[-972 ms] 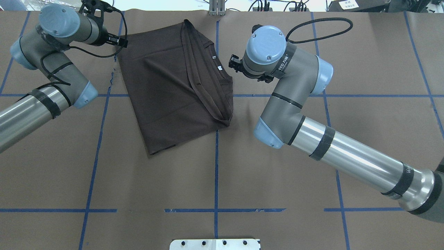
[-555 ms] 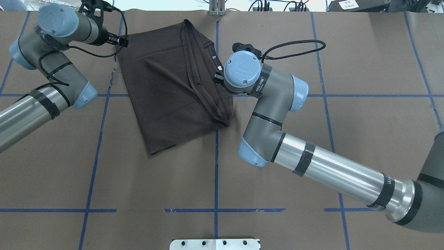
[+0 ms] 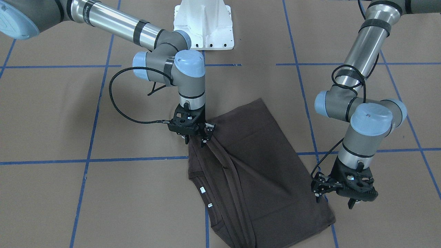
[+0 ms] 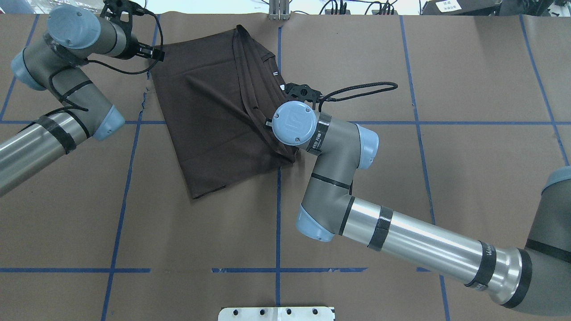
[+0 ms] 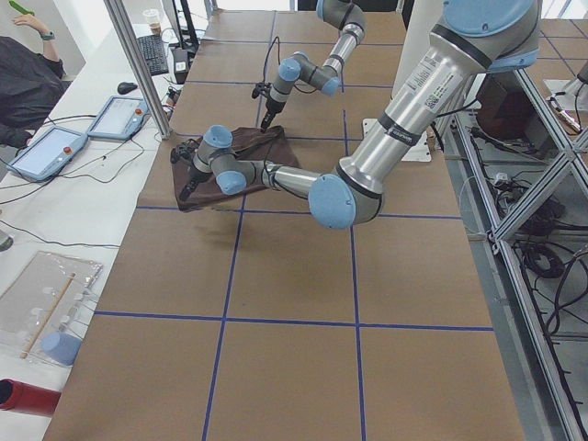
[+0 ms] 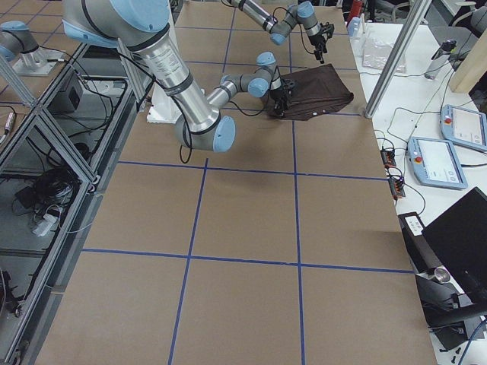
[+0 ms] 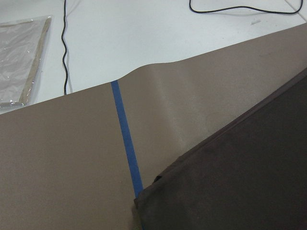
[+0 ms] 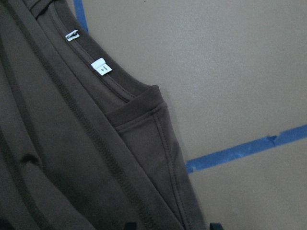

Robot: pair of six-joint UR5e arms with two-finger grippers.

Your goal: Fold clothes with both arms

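Note:
The dark brown T-shirt lies folded flat on the brown table, collar side toward the right arm, with white tags showing inside the neck. My right gripper points straight down at the shirt's near right edge, closing, with its fingertips on either side of the cloth. In the overhead view the right wrist hides it. My left gripper stands open just above the shirt's far left corner, holding nothing.
The white pedestal base stands behind the shirt on the robot's side. Blue tape lines cross the table. Its far edge lies close past the shirt, where a metal post, tablets and a seated person are.
The right arm has swung in from the shirt's right side toward the robot, and its gripper now stands over the shirt's right edge. The left arm has not moved.

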